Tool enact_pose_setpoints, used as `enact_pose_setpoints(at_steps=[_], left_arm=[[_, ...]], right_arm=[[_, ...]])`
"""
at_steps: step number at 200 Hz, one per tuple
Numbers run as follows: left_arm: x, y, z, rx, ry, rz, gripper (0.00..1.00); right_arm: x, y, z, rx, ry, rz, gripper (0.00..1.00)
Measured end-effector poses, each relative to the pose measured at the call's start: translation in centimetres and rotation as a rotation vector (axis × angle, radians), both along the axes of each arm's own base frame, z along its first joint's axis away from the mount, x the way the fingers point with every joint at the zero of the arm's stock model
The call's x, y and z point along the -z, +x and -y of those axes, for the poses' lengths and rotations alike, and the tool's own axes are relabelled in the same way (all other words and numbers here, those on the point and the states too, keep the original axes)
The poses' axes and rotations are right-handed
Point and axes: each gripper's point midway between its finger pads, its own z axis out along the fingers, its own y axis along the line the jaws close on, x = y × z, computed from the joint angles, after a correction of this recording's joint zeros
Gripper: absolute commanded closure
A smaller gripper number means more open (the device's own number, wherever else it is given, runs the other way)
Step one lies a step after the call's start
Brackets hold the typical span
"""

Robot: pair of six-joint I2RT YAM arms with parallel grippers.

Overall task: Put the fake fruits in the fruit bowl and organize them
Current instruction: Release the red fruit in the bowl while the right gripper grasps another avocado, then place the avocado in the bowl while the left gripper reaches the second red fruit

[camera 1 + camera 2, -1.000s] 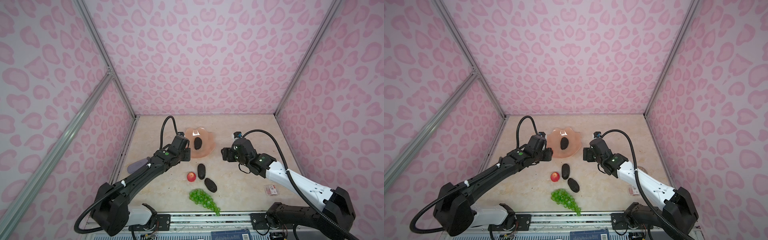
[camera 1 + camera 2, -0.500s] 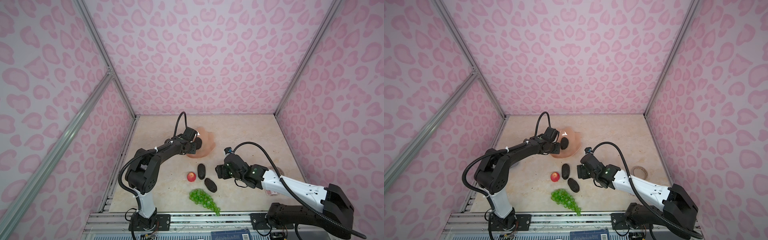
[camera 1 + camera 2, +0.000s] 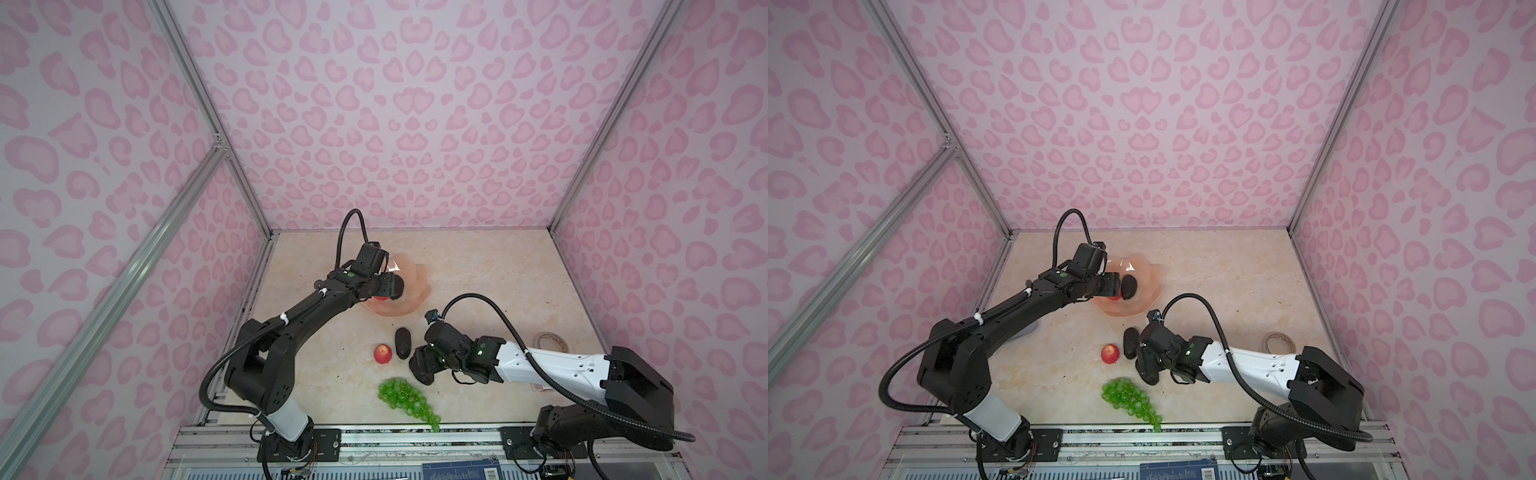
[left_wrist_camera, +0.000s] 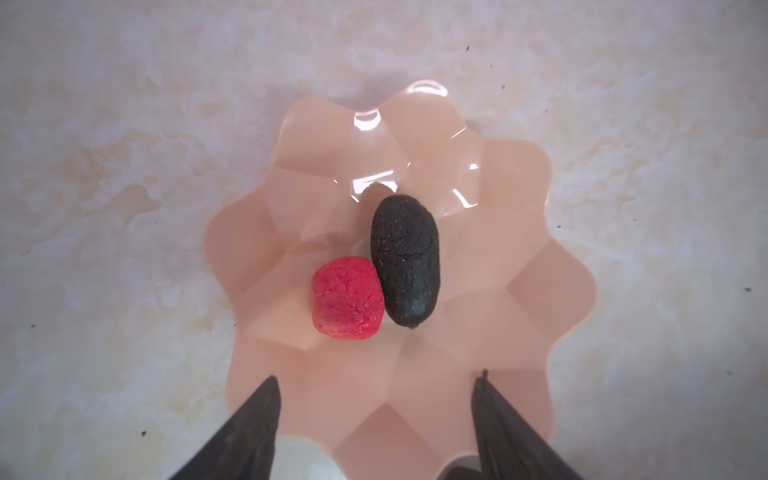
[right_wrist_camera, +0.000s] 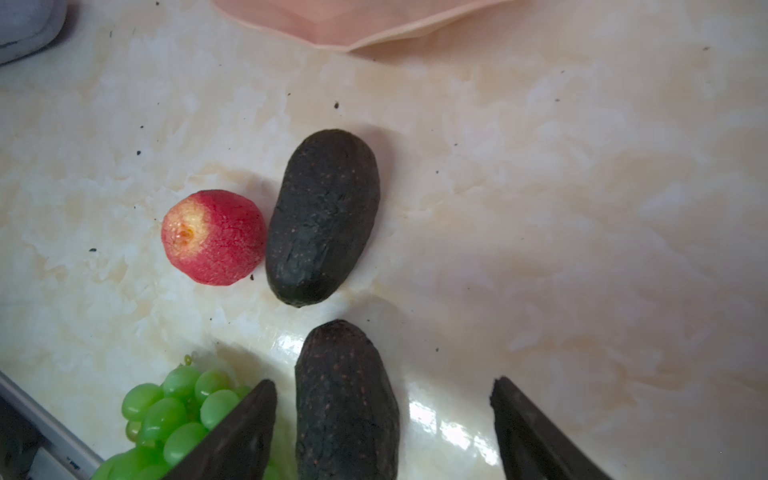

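Ana: Both arms have moved in the last second. The left jaws have swung from beside the fruit bowl (image 4: pixel 519 316) to above it, and a red fruit (image 4: pixel 348 298) now lies inside, touching the avocado (image 4: pixel 405 259) already there. Those jaws stand apart, empty.

Ben: And the right?

Ana: The right jaws have come down from near the bowl onto the nearer table avocado (image 5: pixel 345 399). They stand apart with it between them, not clamped yet.

Ben: How far along, then?

Ana: About a third, I judge: two fruits are in. Four remain on the table (image 3: pixel 478 270): that avocado, a second avocado (image 5: pixel 323 216) with the other red fruit (image 5: pixel 214 237) just beside it, and the green grapes (image 3: pixel 405 397).

Ben: Room to move?

Ana: Taking the table's middle as the dial in a top view, the bowl sits at about 12 o'clock and the loose fruit runs from the centre to 6. The grapes trail close to the front edge at 6, so that pick looks tight. From 1 to 3 o'clock is open, save a tape roll (image 3: pixel 550 341) at 3. The bowl's floor shows bare space around the pair, though its wavy rim looks low.
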Motion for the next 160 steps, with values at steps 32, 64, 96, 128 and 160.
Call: enact_pose_setpoints(at_steps=[32, 64, 96, 128, 160], left_arm=[[-7.3, -3.4, -1.9, 0.002, -0.109, 0.195, 0.22], [-9.2, -8.1, -4.6, -0.003, -0.176, 0.308, 0.18], [-8.3, -12.3, -7.4, -0.027, -0.222, 0.383, 0.11], [-8.8, -15.3, -8.6, -0.016, -0.303, 0.459, 0.07], [-8.4, -16.8, -7.8, 0.044, -0.372, 0.451, 0.07]], right_arm=[[2.0, -1.1, -1.0, -0.026, -0.022, -0.039, 0.25], [3.6, -2.2, -1.4, -0.041, -0.055, -0.068, 0.42], [3.3, -2.2, -1.2, -0.008, -0.052, -0.068, 0.63], [-0.4, -1.4, -0.1, 0.046, -0.039, -0.007, 0.66], [-5.9, 2.3, -0.4, 0.101, -0.011, 0.127, 0.68]])
